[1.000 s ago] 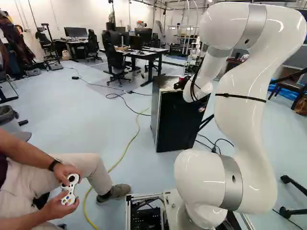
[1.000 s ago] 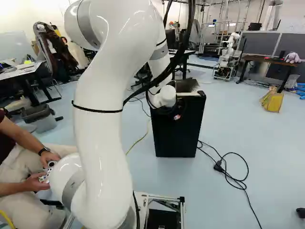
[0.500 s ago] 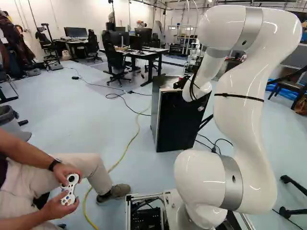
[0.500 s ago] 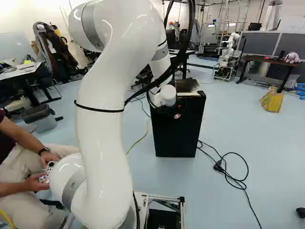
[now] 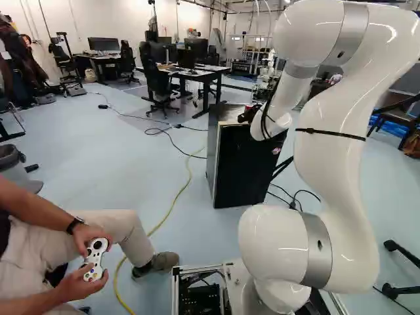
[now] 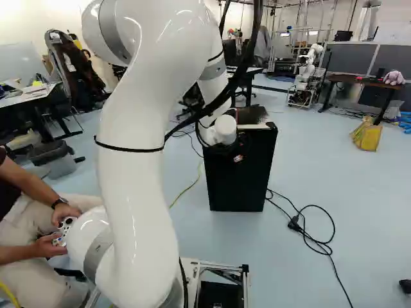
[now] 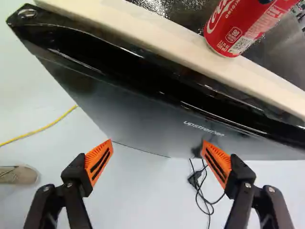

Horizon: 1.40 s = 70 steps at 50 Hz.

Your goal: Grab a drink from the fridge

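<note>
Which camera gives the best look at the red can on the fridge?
The wrist view: the can is large and close there, lettering and all, atop the fridge. The left base view shows only a small red patch by the tool; the right base view, a thin red sliver at most.

Your arm (image 5: 338, 177) is glossy white and rounded, with silver-grey bands (image 5: 319, 252). Back from the claw (image 5: 247, 114) you have thick black cables (image 6: 243, 74) and a thin black strap (image 5: 330, 133). At the claw's tips, ribbed orange pads (image 7: 98, 162) bear dark stripes; small screws (image 7: 46, 188) dot its black linkages (image 7: 74, 207).
</note>
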### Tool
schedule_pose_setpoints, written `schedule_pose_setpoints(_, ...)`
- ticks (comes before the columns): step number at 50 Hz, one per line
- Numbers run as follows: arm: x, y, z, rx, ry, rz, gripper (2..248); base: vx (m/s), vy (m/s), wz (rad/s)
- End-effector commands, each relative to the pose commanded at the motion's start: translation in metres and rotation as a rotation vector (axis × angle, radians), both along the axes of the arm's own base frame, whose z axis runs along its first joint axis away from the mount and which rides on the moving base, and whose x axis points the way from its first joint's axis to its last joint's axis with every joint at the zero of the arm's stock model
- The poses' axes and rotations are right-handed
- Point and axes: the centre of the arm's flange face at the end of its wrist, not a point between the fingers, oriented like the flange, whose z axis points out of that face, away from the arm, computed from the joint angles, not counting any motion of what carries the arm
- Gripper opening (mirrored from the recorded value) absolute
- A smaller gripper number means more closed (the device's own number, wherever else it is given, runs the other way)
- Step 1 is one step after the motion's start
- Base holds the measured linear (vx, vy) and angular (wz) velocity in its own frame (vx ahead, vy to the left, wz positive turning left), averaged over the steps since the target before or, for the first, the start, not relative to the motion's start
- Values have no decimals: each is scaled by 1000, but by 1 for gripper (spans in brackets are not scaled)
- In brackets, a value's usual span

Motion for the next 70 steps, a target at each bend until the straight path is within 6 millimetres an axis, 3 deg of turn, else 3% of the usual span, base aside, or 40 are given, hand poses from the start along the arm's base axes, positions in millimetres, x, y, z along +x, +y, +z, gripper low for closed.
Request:
schedule_pose_setpoints(25,-45,3,6,82,-22,-181,247,0,0,0)
schedule_pose_setpoints(53,-85,12,28,166,-266,-294,247,0,0,0)
schedule_pose_setpoints(70,-90,20,42,187,-440,-278,247,0,0,0)
